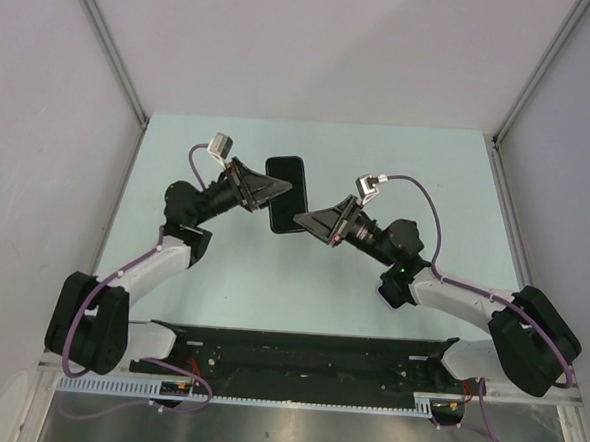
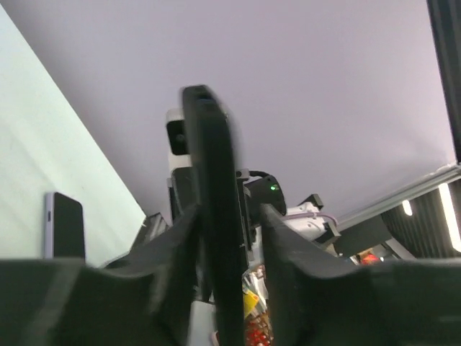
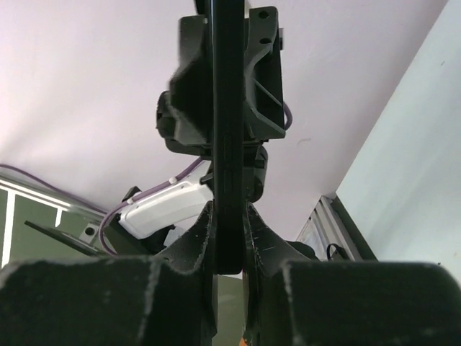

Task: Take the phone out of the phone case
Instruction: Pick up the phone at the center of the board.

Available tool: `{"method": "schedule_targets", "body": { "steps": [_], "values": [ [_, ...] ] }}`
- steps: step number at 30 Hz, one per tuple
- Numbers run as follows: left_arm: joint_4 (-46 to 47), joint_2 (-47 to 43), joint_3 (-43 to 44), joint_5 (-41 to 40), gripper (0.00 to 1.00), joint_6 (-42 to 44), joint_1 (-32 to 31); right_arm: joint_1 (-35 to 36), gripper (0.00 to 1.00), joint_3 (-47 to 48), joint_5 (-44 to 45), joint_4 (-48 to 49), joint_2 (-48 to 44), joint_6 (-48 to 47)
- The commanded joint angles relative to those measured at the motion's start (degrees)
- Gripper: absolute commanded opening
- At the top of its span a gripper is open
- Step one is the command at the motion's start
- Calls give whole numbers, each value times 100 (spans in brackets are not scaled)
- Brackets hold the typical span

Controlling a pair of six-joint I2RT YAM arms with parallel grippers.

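Observation:
A black phone case [image 1: 284,180] hangs flat above the middle of the table, held between both arms. In the wrist views it is edge-on, so I cannot tell whether a phone is inside. My right gripper [image 1: 303,222] is shut on the case's near end; both fingers press the slab [image 3: 229,108] in the right wrist view [image 3: 229,213]. My left gripper [image 1: 275,193] straddles the case [image 2: 212,158] from the left. In the left wrist view [image 2: 229,216] one finger touches it and a gap shows at the other. A dark-screened phone [image 2: 63,225] with a pale edge lies on the table.
The pale green table [image 1: 398,167] is enclosed by grey walls with metal corner posts [image 1: 110,49]. A black rail [image 1: 297,351] runs along the near edge between the arm bases.

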Motion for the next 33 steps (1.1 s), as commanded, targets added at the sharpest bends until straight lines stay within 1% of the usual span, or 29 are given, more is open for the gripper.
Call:
{"method": "schedule_targets", "body": {
  "steps": [1,2,3,6,7,8,9,10,12,13,14,17,20,23,31,33],
  "values": [
    [1248,138,17,112,29,-649,24,56,0,176,-118,29,-121,-161],
    [1204,155,26,138,4,-632,24,56,0,175,-118,-77,-148,-187],
    [1065,155,43,138,0,-605,24,48,0,175,-118,-261,-226,-222],
    [941,77,-18,43,0,-579,50,-22,1,167,-153,-560,-419,-101],
    [888,33,-44,7,0,-579,85,-57,5,123,-136,-544,-464,48],
    [879,6,-97,-54,0,-579,112,-84,6,-25,-118,-396,-508,189],
    [896,-81,-202,-185,0,-579,129,-110,11,-96,-127,14,-543,329],
    [905,-117,-255,-248,0,-605,182,-163,14,-158,-144,193,-561,601],
    [914,-222,-369,-397,0,-640,226,-163,20,-202,-171,396,-587,717],
    [914,-266,-396,-441,0,-649,244,-146,22,-202,-153,388,-605,709],
    [896,-301,-422,-476,0,-649,253,-120,31,-194,-127,266,-631,674],
    [712,-486,-440,-582,0,-553,270,-58,42,-194,-4,89,-728,533],
    [353,-662,-414,-635,0,-403,288,-14,42,-202,84,-34,-780,445],
    [238,-767,-388,-653,0,-315,305,47,41,-194,145,-78,-816,366],
    [167,-873,-431,-688,0,-298,314,136,40,-176,163,80,-623,331],
    [167,-899,-449,-688,0,-298,306,153,38,-150,163,159,-509,331]
  ]
}}
